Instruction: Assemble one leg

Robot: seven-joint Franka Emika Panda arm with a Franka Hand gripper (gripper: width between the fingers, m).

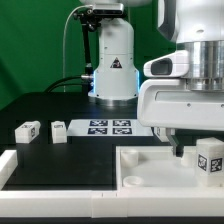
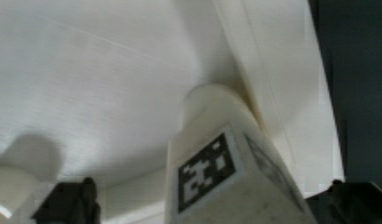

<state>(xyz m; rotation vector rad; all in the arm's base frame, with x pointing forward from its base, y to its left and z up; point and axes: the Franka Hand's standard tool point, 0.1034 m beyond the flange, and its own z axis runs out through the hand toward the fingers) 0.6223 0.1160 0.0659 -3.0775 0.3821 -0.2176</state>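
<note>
Four legs show in the exterior view: one (image 1: 26,129) at nine o'clock, one (image 1: 58,130) beside it, one (image 1: 209,160) at four o'clock, one partly hidden behind the gripper. One tray-like piece (image 1: 150,165) and one marker board (image 1: 108,126) also show.

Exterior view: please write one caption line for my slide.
Panda gripper hovers over a tagged leg on the white tray-like piece; two legs wait beside the marker board.

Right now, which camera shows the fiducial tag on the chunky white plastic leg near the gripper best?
The wrist view: the leg fills its lower middle, its tag large though slanted. The exterior view shows that leg small, under the gripper, on the flat white tray piece.
</note>
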